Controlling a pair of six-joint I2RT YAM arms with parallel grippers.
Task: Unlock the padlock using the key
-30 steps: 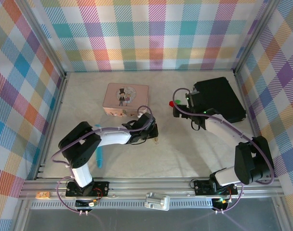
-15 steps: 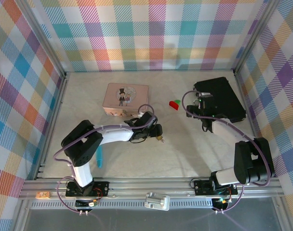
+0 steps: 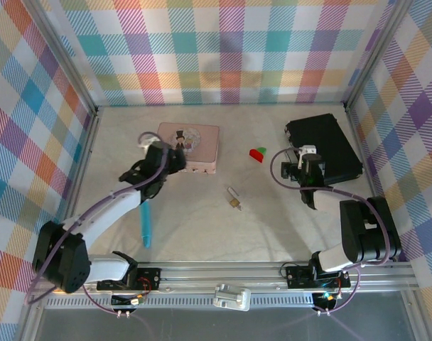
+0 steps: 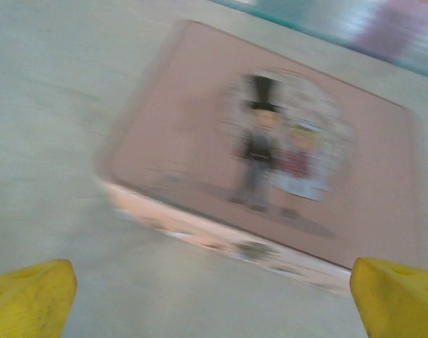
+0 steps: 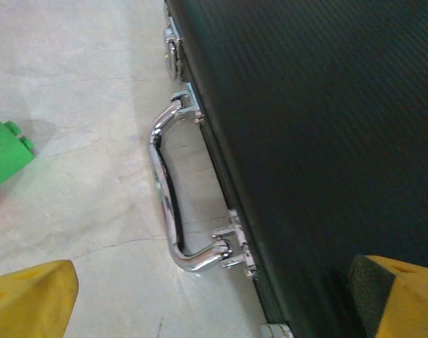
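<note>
Left hand [image 4: 214,299] spread, empty, at the near edge of the pink tin [image 4: 270,162]; this view is blurred. Padlock [image 3: 234,201] lies loose on the bench [image 3: 202,234], right of the tin, well apart from both hands. Likely best: pinch the brass body across its flats, shackle left free. Key too small to make out, so seated or not, cannot tell. Right hand [image 5: 214,303] spread, empty, beside the black case [image 5: 326,105].

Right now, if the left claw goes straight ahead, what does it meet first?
Likely the pink tin: the left claw is open and aimed at its near side, with nothing in between. Depth is unclear.
</note>
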